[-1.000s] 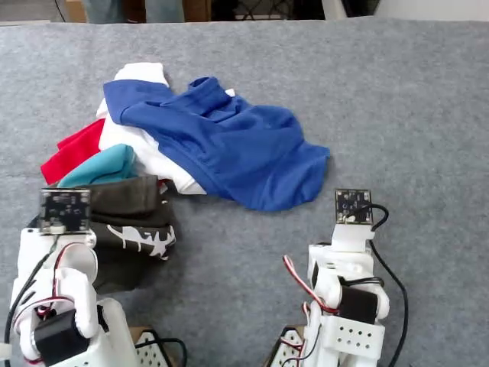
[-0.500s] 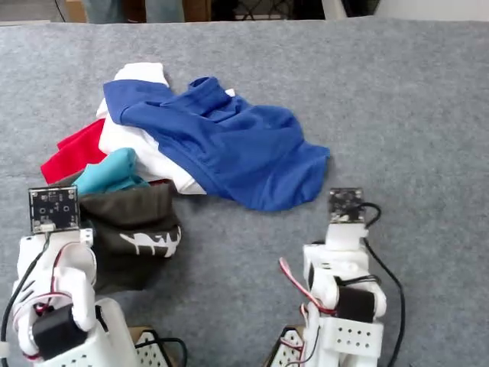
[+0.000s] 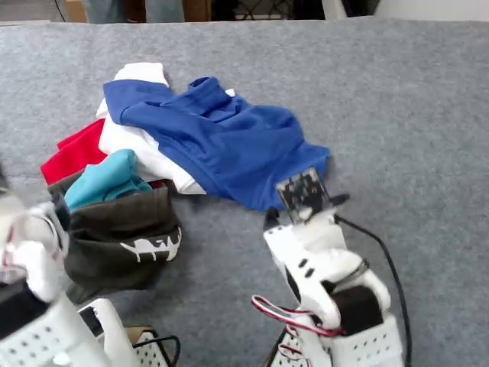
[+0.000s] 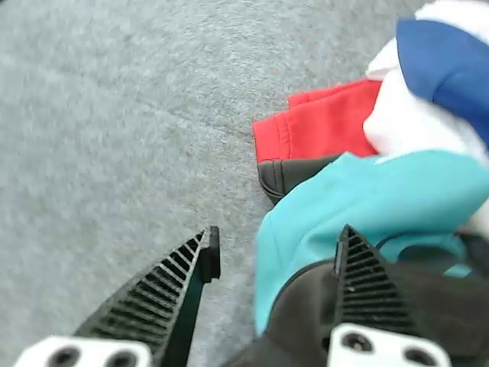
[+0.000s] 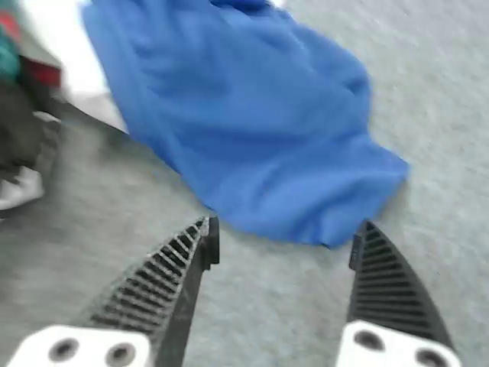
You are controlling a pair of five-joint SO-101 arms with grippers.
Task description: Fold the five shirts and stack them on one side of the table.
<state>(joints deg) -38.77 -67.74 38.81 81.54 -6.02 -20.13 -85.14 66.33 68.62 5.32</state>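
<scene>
One blue shirt just ahead of R pincer.

Robot lab: grey felt table

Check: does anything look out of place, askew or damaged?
The shirts lie heaped: a crumpled blue shirt draped over a white shirt, with a red shirt, a teal shirt and a dark printed shirt bunched alongside. None is neatly folded. Nothing looks damaged.

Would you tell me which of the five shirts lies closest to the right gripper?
The blue shirt: its hem lies just ahead of the open right gripper, while the white shirt, red shirt, teal shirt and dark shirt sit farther off.
</scene>
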